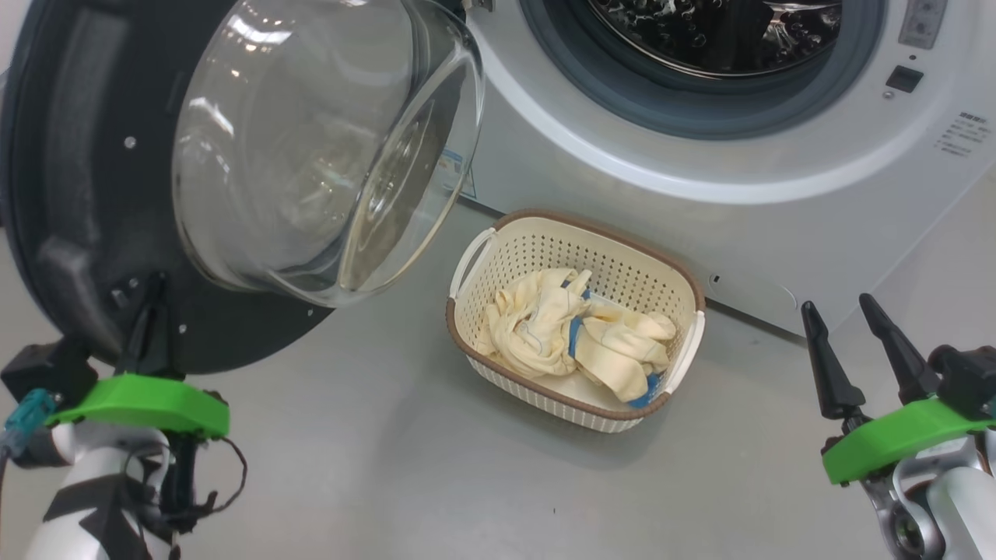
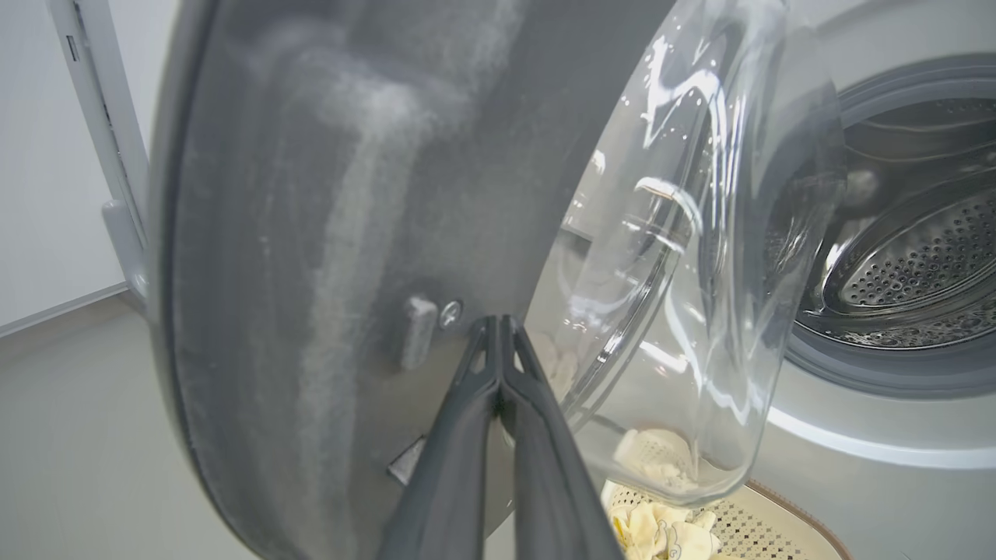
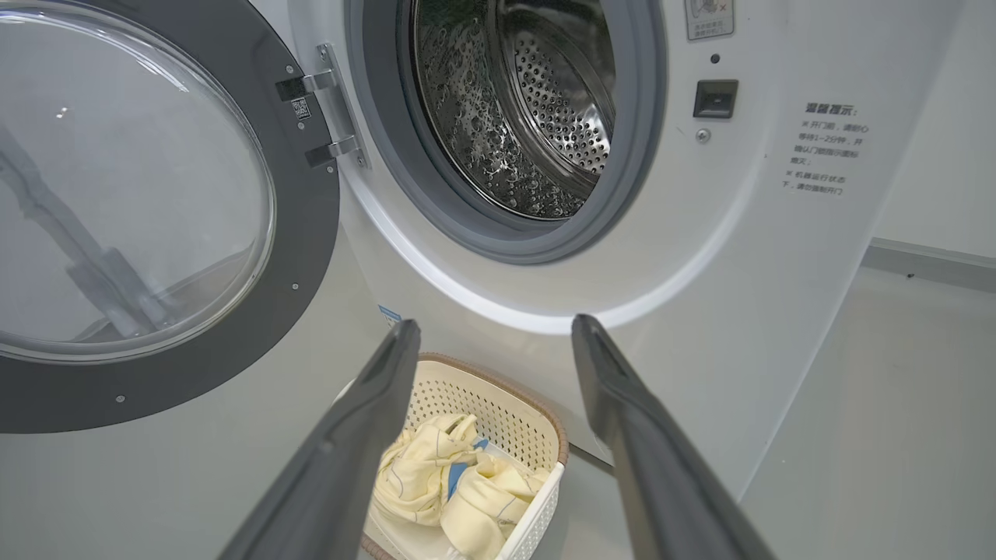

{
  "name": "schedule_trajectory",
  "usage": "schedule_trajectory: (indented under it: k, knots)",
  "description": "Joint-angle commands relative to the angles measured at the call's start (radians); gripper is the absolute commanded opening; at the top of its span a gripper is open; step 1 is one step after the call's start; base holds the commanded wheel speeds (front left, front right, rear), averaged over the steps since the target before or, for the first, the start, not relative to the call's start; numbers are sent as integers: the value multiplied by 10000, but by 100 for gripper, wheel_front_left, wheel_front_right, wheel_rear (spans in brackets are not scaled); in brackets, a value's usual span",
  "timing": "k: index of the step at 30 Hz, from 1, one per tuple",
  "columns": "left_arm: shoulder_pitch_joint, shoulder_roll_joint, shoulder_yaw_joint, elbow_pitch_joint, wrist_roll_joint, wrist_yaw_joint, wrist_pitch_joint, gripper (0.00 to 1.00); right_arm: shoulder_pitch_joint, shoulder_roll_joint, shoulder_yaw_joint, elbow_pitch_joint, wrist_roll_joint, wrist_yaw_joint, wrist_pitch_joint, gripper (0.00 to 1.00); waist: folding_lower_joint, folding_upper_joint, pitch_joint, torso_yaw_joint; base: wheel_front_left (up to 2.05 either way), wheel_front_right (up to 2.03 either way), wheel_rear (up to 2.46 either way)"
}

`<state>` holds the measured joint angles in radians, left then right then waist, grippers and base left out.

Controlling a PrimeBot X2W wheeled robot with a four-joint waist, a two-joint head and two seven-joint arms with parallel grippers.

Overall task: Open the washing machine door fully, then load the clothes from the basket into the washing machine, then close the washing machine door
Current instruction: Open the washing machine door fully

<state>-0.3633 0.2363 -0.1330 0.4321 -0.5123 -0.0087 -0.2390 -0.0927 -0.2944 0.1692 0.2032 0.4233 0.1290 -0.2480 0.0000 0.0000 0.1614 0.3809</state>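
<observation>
The left hand is clenched, its two dark fingers pressed flat together with nothing between them. Their tips are set against the dark inner face of the washing machine door, just at 3 o'clock of a small grey peg on that face. In the head view this hand sits at 8 o'clock, at the door's lower edge.

The door stands swung wide, out at 9 o'clock of the machine's opening, hung on two metal hinges. Its clear glass bowl bulges toward the robot at 11 o'clock in the head view.

The right hand is at 4 o'clock in that view, released, fingers spread wide and empty, pointing up. It is clear of the washing machine and well apart from the basket, which lies at its 9 o'clock.

The basket rests on the grey floor just in front of the machine, at 6 o'clock below the open mouth and at 4 o'clock of the glass bowl. The clothes lie heaped inside it, pale yellow with blue showing between the folds.

Behind, the grey gasket rings the steel drum.
</observation>
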Motion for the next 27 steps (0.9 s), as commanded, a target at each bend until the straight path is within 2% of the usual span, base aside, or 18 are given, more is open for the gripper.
schedule_trajectory:
  k: [1,13,27]
  knots:
    - [-672,509,611,-9,-35,-39,-182,0,-351,-310,161,-356,-71,17,-138,100,0,0,89,-19,0,0,0]
    - [-1573,467,1806,987,642,-288,-225,0,-549,-403,208,-369,-126,17,-138,100,0,0,469,-50,0,0,0]
    - [-2611,374,2908,2223,1577,-872,-227,0,-745,-502,307,-369,-119,17,-138,100,0,0,750,-97,0,0,0]
